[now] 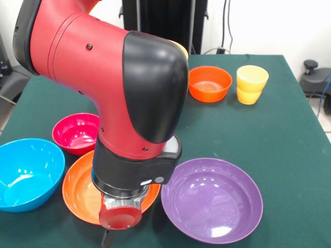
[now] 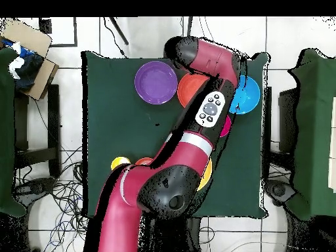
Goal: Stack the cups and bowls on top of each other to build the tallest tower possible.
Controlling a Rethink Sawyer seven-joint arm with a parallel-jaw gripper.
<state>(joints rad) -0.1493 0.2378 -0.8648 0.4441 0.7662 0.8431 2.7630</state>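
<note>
A red and black robot arm (image 1: 103,77) fills most of the front view, reaching down over a dark green cloth-covered table (image 1: 289,134). Its wrist ends in a round red cap low in the picture, and only a dark tip of the gripper (image 1: 107,238) shows beneath it at the bottom edge, so whether it is wide, narrow or holding anything cannot be told. The wrist hangs over the near rim of a wide, glossy orange plastic bowl (image 1: 77,188), which sits partly hidden behind the arm.

Just left of that bowl stands a deep blue plastic bowl (image 1: 26,173), and behind the two sits a smaller magenta plastic bowl (image 1: 77,133). To the right, close beside the orange bowl, lies a large shallow purple plastic bowl (image 1: 212,199). Farther back are a small red-orange plastic bowl (image 1: 209,83) and, just to its right, yellow-orange plastic cups (image 1: 251,83) nested one inside another. No tower of bowls shows.
</note>
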